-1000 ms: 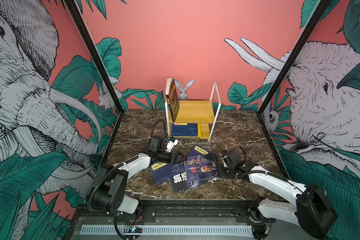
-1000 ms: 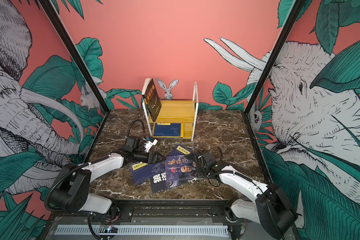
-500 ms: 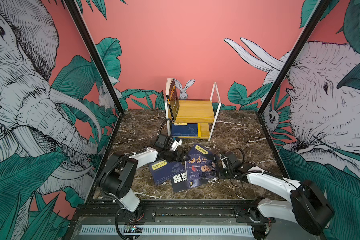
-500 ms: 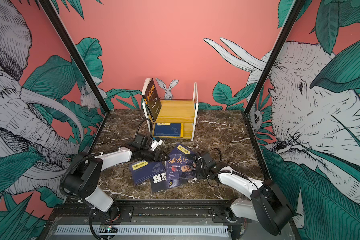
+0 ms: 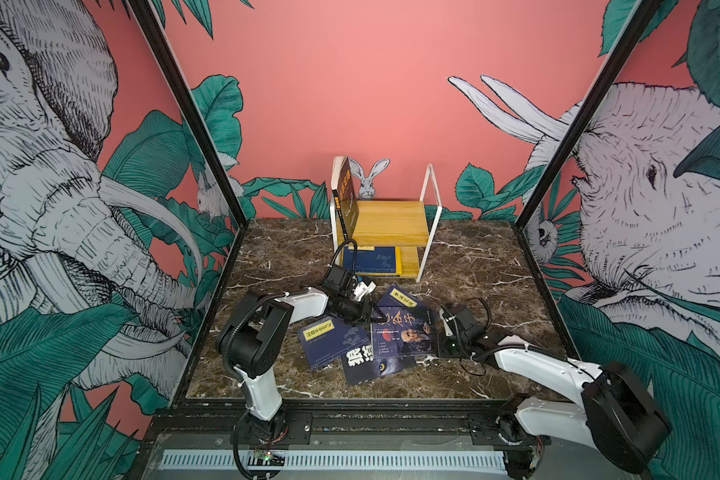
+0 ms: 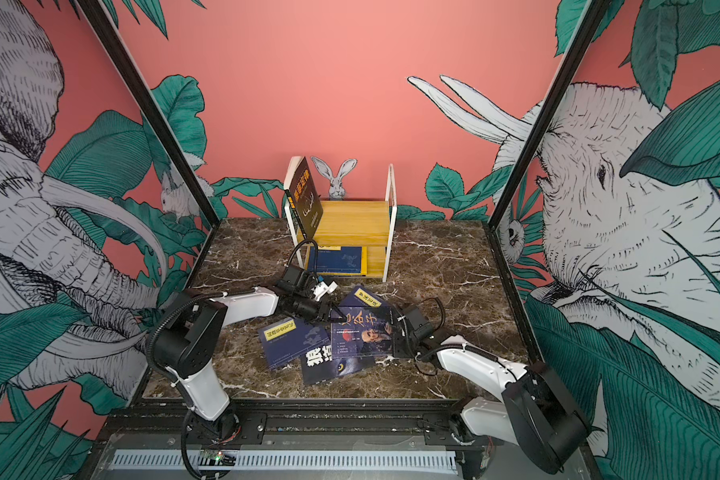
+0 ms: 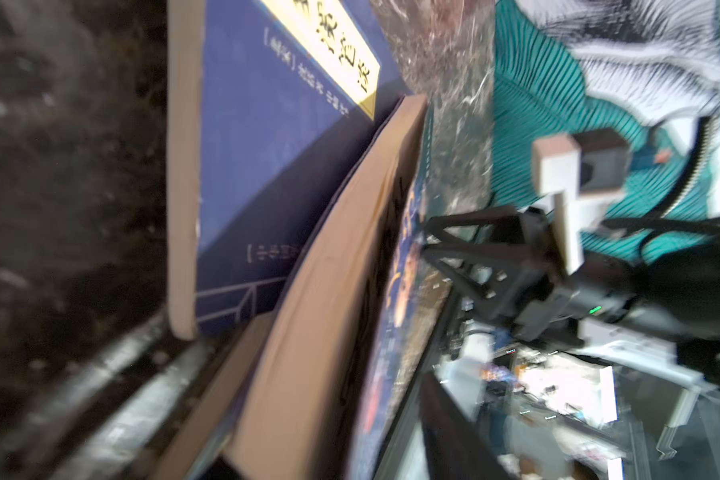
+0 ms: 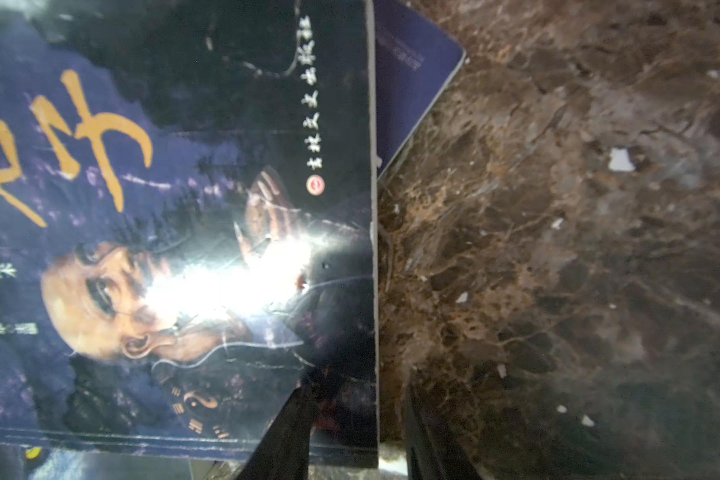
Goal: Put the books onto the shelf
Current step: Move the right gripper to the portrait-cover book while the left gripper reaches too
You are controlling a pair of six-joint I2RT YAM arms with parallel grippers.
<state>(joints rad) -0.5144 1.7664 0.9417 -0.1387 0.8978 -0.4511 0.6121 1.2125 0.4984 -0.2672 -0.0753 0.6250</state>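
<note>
Several books lie overlapped mid-table. A dark portrait book [image 5: 404, 336] [image 8: 163, 249] tops a navy book with a yellow label [image 5: 329, 340], a dark one with white characters [image 5: 366, 363] and another navy one [image 5: 404, 296]. My left gripper [image 5: 368, 318] [image 7: 321, 436] has the portrait book's left page edge [image 7: 329, 311] between its jaws; blur hides whether they press. My right gripper [image 5: 440, 338] [image 8: 356, 395] points down at that book's right edge, open. One of its fingers [image 8: 283, 432] is over the cover and the other is on the marble. The shelf [image 5: 387, 220] stands at the back.
On the shelf's top board a dark book [image 5: 346, 195] leans upright against the left frame. A navy book [image 5: 371, 259] lies flat on the lower board. Black frame posts and printed walls bound the marble table [image 5: 474, 266] on both sides and behind.
My left arm has reached right, up to the portrait book's left edge, and its jaws have narrowed round that edge. My right gripper has crept slightly closer to the book's right edge.
</note>
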